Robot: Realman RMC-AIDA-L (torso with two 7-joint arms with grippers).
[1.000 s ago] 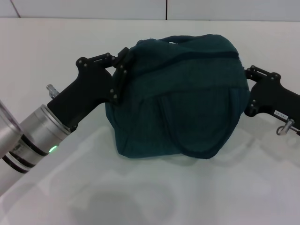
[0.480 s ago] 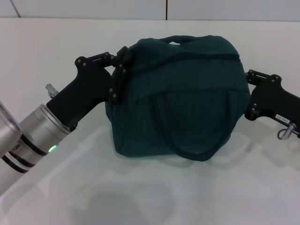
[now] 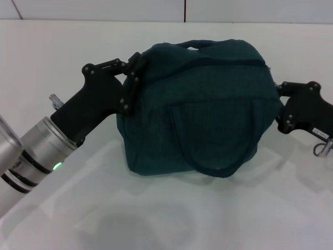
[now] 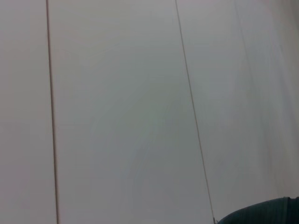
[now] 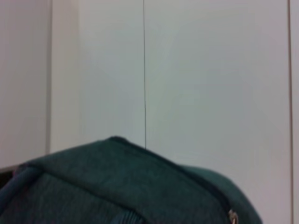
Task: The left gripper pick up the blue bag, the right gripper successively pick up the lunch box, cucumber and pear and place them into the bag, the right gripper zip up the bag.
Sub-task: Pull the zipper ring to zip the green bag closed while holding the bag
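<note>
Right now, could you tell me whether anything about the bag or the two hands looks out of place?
Nothing stands out. The dark teal fabric bag sits bulging but upright on the white table, its zip line apparently closed. The left hand is at one end, the right hand at the other. No spill or tear shows.

A white table (image 3: 171, 213) meets a white panelled wall (image 4: 121, 112) behind

A dark teal-blue fabric bag (image 3: 200, 107) sits upright in the middle of the white surface (image 3: 156, 213), bulging and rounded. Its top looks closed, with a dark zipper line running across. One loop handle hangs down the front face; another arches over the top. A small silver pull shows in the right wrist view.
</note>
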